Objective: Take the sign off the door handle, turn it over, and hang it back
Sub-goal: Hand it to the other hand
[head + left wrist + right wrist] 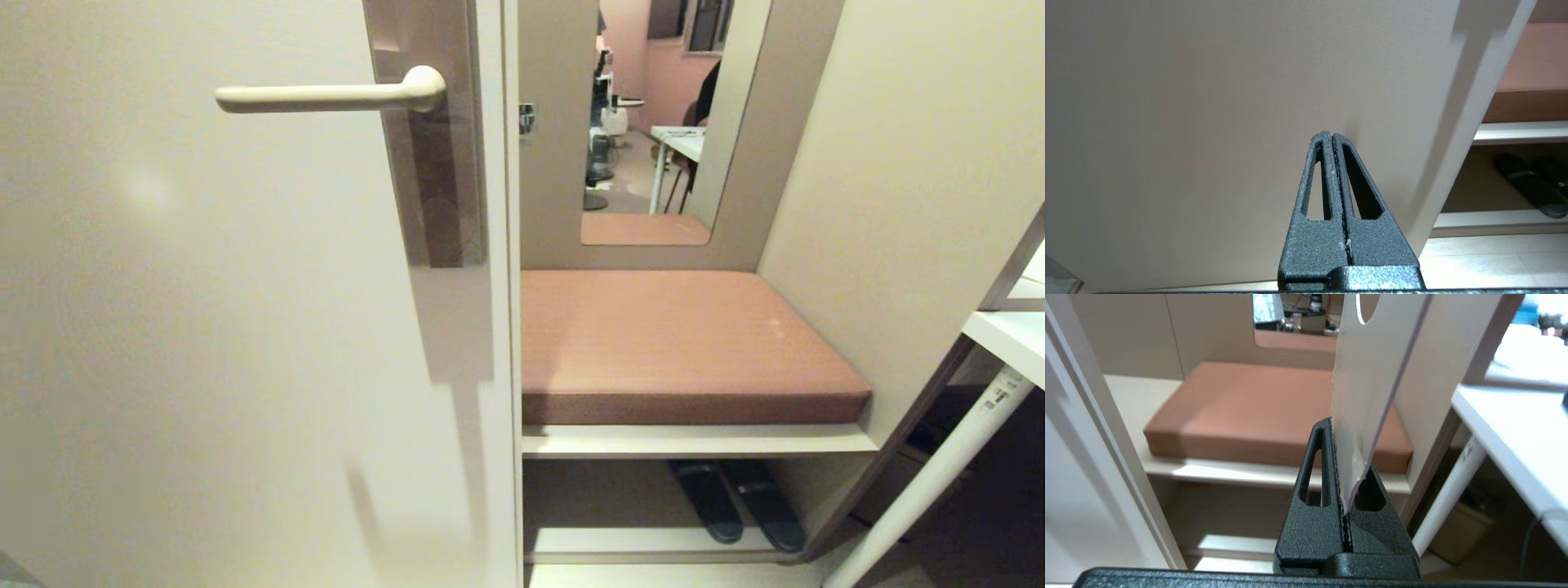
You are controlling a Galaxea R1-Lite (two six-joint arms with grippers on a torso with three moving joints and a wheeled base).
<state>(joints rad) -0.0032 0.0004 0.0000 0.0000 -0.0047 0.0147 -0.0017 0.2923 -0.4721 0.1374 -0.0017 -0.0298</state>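
Cream-beige door handle (331, 96) juts bare from its plate; neither arm shows in the head view. Left gripper (1332, 136) is pressed together on nothing, idle before the door panel (1208, 102). Right gripper (1336, 428) is clamped on the sign (1367, 384), which stands above its fingertips, white face showing. For rehanging, I'd align the hole with the lever's free end and slide it on level.

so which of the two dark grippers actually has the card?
The right gripper: its fingers are shut on the white card sign. The left gripper is shut on nothing, facing the beige door.
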